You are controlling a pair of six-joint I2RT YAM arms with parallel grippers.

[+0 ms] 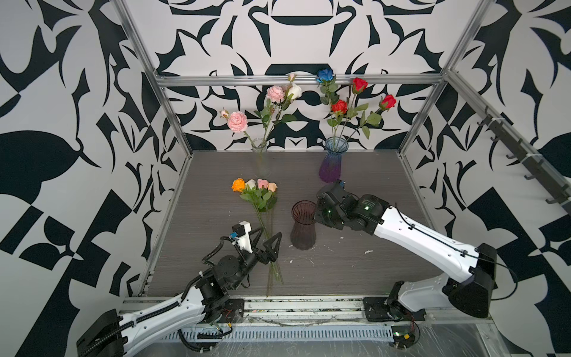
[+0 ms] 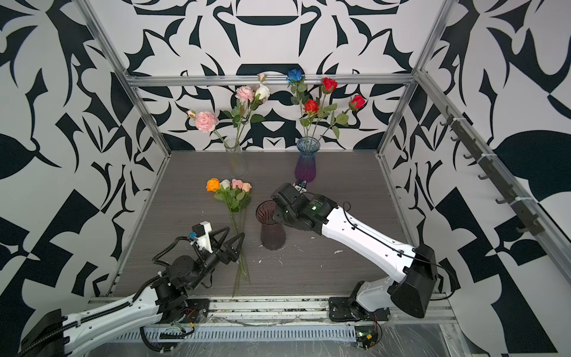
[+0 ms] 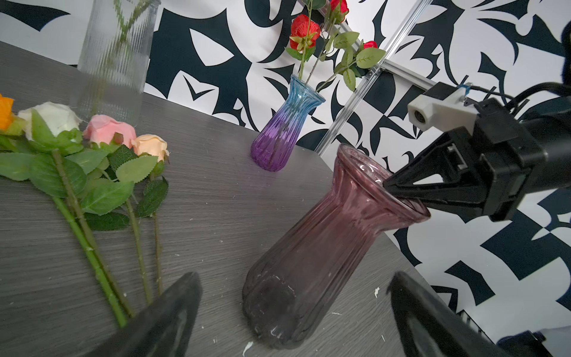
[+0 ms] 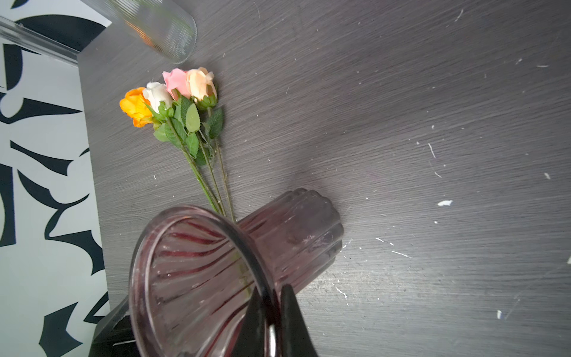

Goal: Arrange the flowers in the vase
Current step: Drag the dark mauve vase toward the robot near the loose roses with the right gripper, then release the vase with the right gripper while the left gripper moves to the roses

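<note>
Several loose flowers (image 1: 256, 190) lie on the grey table with orange, white, pink and peach heads and long green stems (image 3: 92, 247). To their right stands a dark maroon glass vase (image 1: 303, 227) (image 2: 272, 227) with nothing in it. My right gripper (image 4: 273, 296) is shut on its rim (image 3: 383, 182), one finger inside the mouth and one outside. My left gripper (image 1: 271, 232) (image 2: 236, 231) is open, high above the lower stems. In the left wrist view its fingers (image 3: 185, 296) stand wide apart, with the vase's base seen between them.
At the back stand a clear ribbed vase (image 1: 261, 157) of pink and white blooms and a blue-purple vase (image 1: 332, 163) with red and blue roses. Aluminium frame posts (image 1: 173, 117) line the table's sides. A rail (image 1: 293, 304) runs along the front edge.
</note>
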